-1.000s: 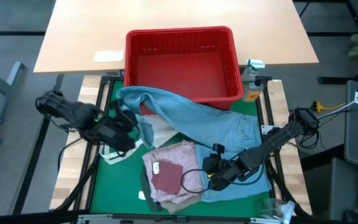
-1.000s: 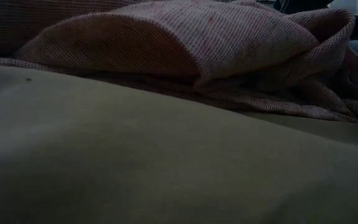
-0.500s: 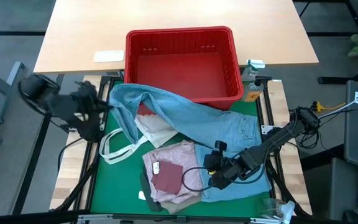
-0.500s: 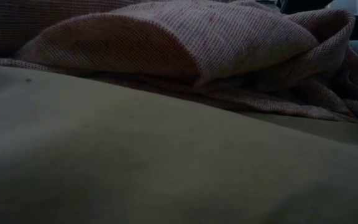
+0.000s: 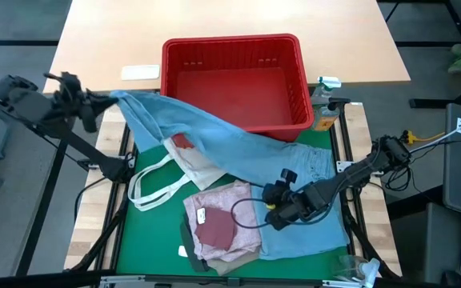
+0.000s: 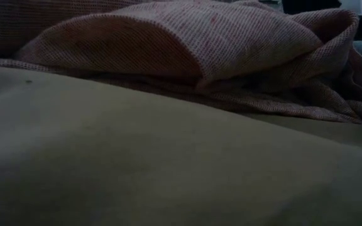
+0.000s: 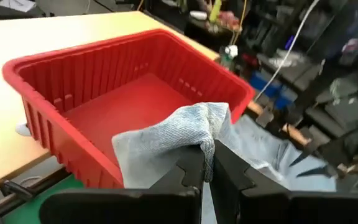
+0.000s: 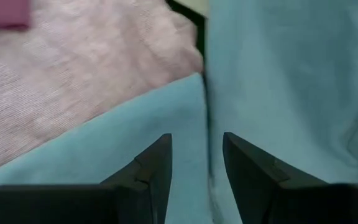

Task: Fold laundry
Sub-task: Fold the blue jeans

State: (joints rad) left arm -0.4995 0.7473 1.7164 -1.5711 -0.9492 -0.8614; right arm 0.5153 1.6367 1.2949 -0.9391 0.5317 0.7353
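Because your left gripper [image 7: 207, 163] pinches the light blue denim jeans [image 5: 238, 148] by one end, they stretch out for folding; your right gripper [image 8: 194, 163] hovers open-jawed above them.

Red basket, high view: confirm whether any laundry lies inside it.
No. The red basket shows only its bare red floor; the jeans drape along its front wall outside.

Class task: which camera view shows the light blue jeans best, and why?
The high view: the jeans spread from the left hand, shut on one end, to the right hand. The wrist views show only patches; the low view, an edge sliver.
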